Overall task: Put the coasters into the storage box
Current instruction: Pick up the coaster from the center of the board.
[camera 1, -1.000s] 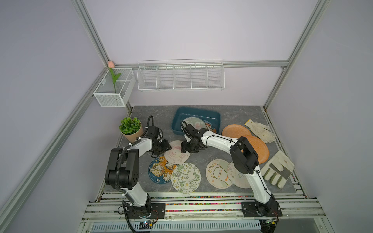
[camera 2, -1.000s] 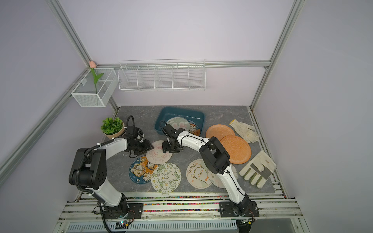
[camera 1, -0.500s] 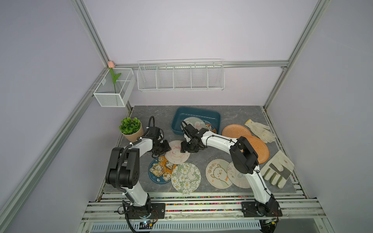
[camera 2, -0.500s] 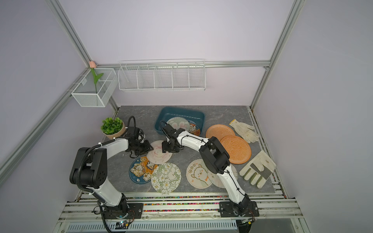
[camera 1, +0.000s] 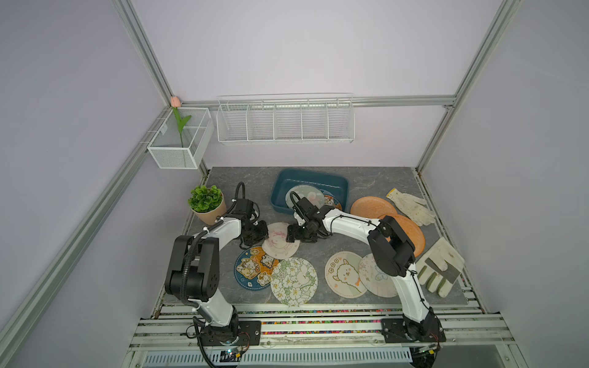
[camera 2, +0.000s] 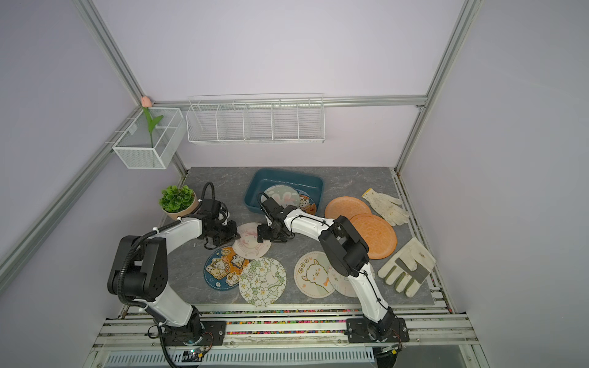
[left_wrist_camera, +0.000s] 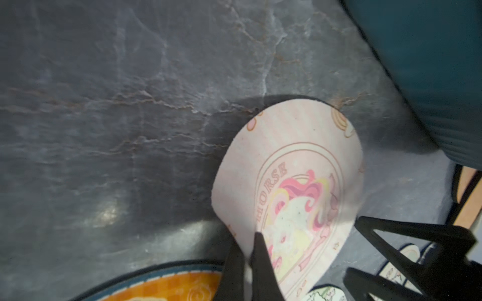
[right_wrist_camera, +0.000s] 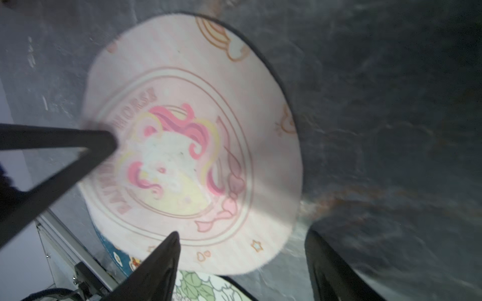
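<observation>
Left pincer closes since last frame, gripping pink horse coaster rim | my right pincer open at opposite edge | I lift level, toward storage box.

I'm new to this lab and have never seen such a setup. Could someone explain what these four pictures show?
Two robot arms, the left arm and the right arm, stand at a grey table. Each ends in a two-finger gripper. Two pictures look down from overhead, side by side. The two close-ups come from cameras on the arms' wrists.

Seven coasters lie on the table, some overlapping, beside two gloves and a plant. A blue box holds at least two more.

The left gripper is shut on the edge of the pink horse coaster. The right gripper stands open at its other side, holding nothing.
</observation>
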Motion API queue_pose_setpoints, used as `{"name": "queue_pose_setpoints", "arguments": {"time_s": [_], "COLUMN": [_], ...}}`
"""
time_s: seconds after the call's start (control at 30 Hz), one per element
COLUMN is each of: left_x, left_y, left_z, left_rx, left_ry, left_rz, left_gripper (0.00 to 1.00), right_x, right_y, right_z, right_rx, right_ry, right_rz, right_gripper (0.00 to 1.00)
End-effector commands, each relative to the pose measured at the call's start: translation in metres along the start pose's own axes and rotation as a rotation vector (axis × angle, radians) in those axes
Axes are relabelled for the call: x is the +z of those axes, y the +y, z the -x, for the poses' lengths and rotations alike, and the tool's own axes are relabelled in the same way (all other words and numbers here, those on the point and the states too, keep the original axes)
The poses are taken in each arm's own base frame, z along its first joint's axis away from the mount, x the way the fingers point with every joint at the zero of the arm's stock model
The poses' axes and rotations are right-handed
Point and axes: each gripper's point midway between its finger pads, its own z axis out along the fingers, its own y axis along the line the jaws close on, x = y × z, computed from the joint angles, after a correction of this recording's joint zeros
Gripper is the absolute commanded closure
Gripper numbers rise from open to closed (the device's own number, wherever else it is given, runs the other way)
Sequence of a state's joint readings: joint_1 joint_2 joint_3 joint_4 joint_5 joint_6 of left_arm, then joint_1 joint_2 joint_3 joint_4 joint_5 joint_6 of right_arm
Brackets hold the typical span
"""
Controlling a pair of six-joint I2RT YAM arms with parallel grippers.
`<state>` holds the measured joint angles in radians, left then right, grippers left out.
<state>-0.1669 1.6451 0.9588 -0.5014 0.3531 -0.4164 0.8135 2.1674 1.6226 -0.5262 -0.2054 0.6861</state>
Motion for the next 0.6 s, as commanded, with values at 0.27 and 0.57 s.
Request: {"name": "queue_pose_setpoints", "arguments": {"time_s": [0.27, 0.57], "left_x": [-0.095, -0.147], "left_y": [-0.083, -0.149], "left_z": [0.025, 0.059], "left_rx": [0.129, 0.226], "left_ry": [-0.144, -0.241], "left_rz": [-0.233, -0.35], "left_gripper": [1.0, 1.0], "right_x": [-0.052, -0.079], "right_y": [-0.023, -0.039], "right_z": [-0.013, -0.02], "right_rx": [0.059, 0.082], "right_ry": [-0.044, -0.054], "right_rz": [0.03, 0.044], "right_gripper": [0.18, 0.16]}}
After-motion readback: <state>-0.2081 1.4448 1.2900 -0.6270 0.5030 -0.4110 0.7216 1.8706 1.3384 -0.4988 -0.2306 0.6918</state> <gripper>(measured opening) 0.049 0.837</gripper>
